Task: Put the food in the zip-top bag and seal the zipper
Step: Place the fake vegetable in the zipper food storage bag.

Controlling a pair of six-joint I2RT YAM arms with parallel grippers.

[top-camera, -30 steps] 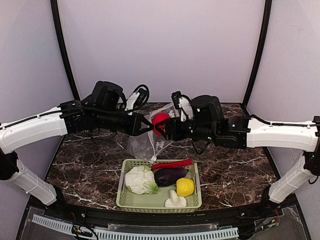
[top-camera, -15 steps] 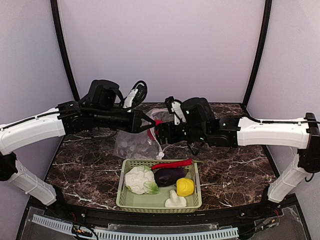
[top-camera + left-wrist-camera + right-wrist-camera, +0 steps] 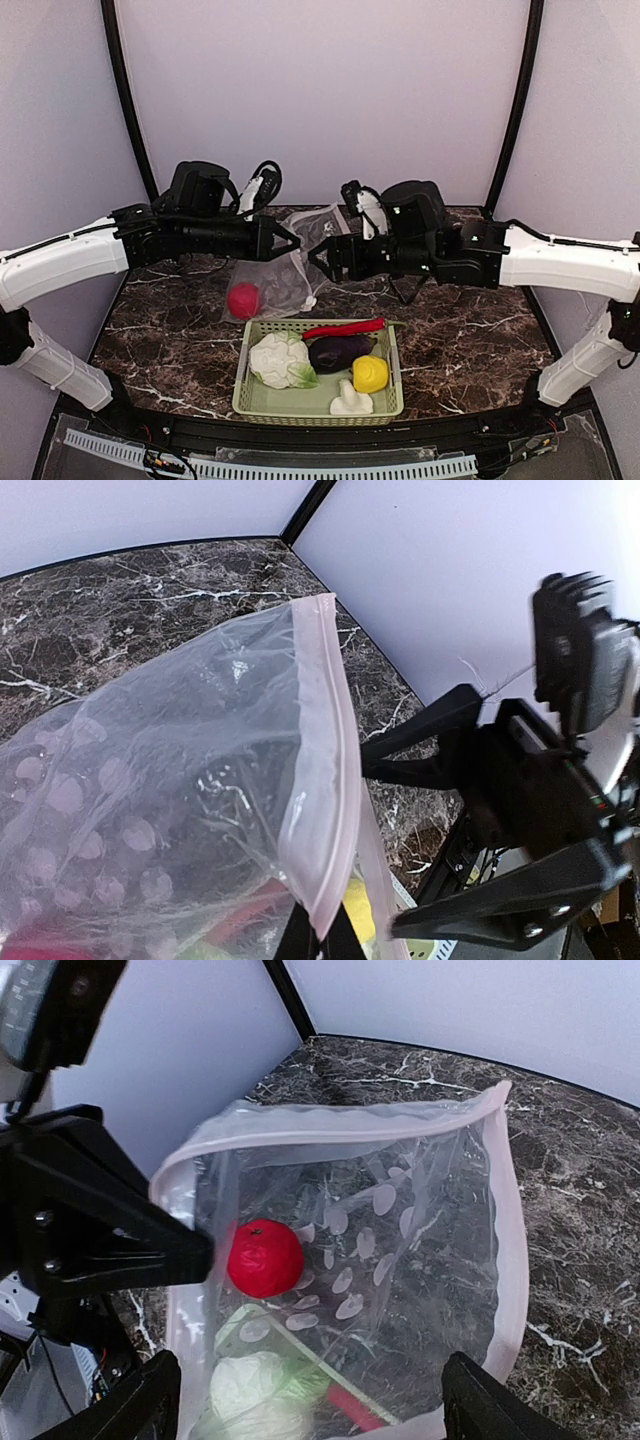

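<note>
One red tomato point(image 3: 243, 299) lies inside the zip-top bag point(image 3: 285, 280), just behind the basket's point(image 3: 318, 409) left corner. The bag's long axis rises rightward from there to its mouth, which the left gripper point(image 3: 290, 240) pinches. Beyond the basket's far rim, the right gripper point(image 3: 324, 263) gapes wide, holding nothing.

My left arm point(image 3: 70, 255) and my right arm point(image 3: 575, 262) look alike: long rounded white shells on the rear links, then matte black, blocky housings from the elbows forward, each with a small white module point(image 3: 250, 193) clipped on near the wrist. Thin black cables point(image 3: 262, 172) loop out above the wrist housings. My left gripper point(image 3: 293, 243) and my right gripper point(image 3: 320, 267) are black too, their fingers flat, angular plates that taper to wedge tips, with small round screws point(image 3: 40, 1220) sunk into the sides.
</note>
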